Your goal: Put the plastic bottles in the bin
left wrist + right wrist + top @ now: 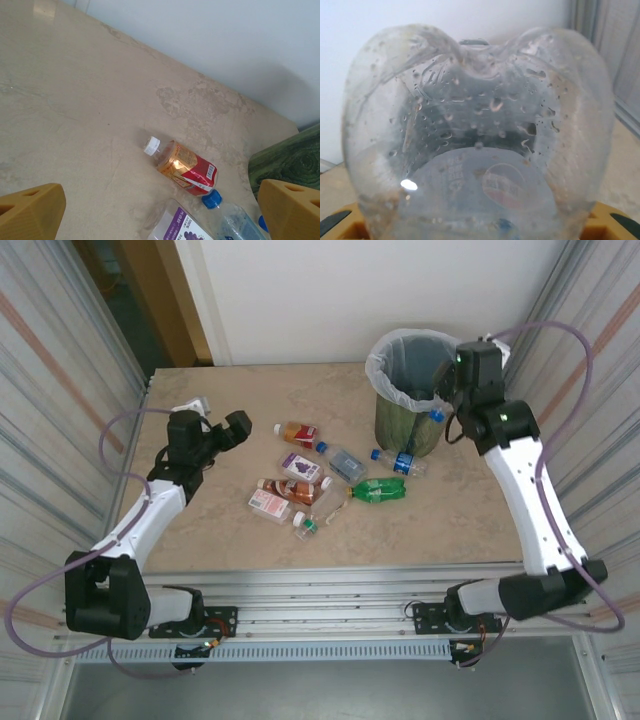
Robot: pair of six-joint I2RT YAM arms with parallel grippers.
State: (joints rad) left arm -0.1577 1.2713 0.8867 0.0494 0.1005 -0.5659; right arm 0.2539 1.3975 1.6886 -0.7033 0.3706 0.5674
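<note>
The right gripper [443, 398] pinches a clear bottle [480, 140] at the near right rim of the bin [378, 370], its jaws narrowed until the thin, droplet-beaded wall buckles. The bottle's dimpled base faces the wrist and its blue-capped end points away, downward. The left gripper [222, 434] hovers over the left of the marbled table [460, 525], spread wide and empty. Loose bottles lie on their sides mid-table: an amber one [187, 167] with its white cap pointing far-left, a green one [378, 490] lying left-to-right, and a blue-labelled one [402, 462] at the bin's foot.
</note>
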